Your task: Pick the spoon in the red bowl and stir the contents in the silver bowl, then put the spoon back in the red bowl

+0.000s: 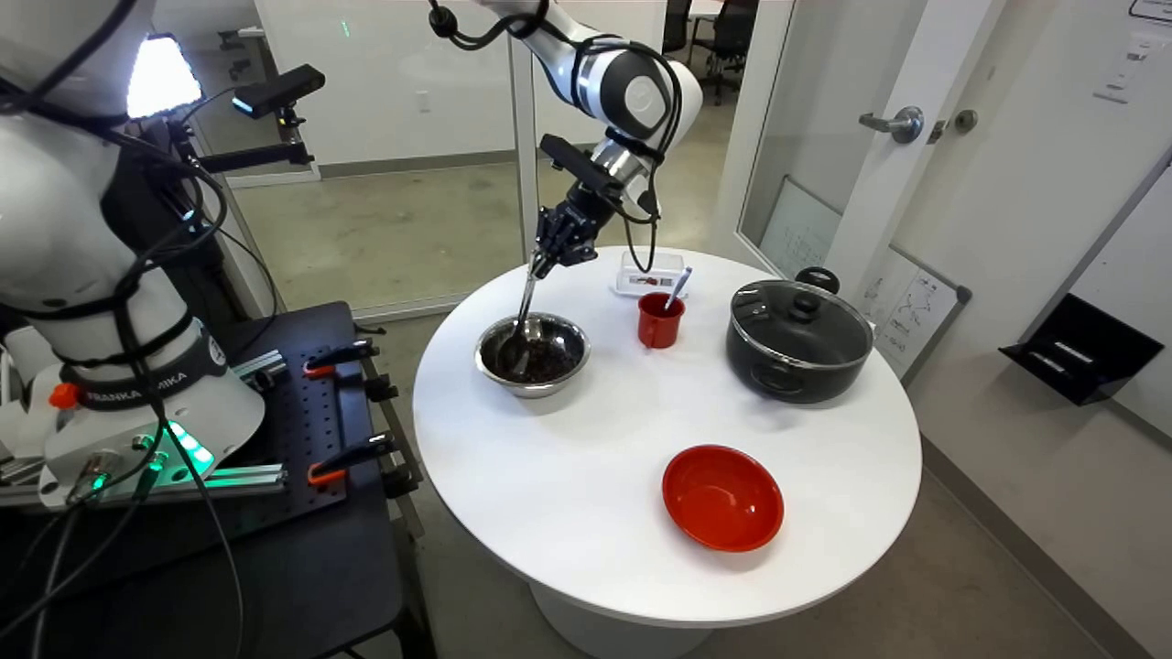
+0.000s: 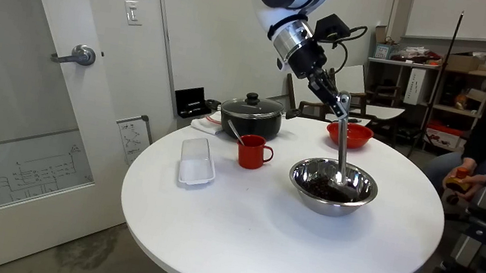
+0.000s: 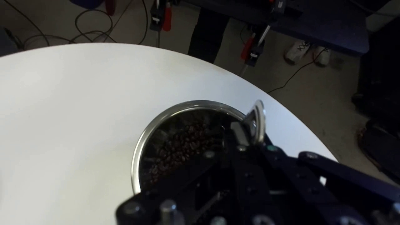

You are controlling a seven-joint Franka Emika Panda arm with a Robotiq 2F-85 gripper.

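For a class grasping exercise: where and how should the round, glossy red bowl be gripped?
Probably at the rim, straddled from above: the red bowl sits upright, mouth facing up, with sides flaring outward and no handle showing.

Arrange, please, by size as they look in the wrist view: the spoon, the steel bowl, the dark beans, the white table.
1. White table
2. Steel bowl, partly hidden
3. Dark beans
4. Spoon, only handle end clear

The white-and-black jointed robot arm [image 1: 632, 101] reaches downward, its silver metal wrist [image 2: 292, 39] tilted, the black two-fingered tool [image 2: 340, 106] slanting down with jaws clamped tight.
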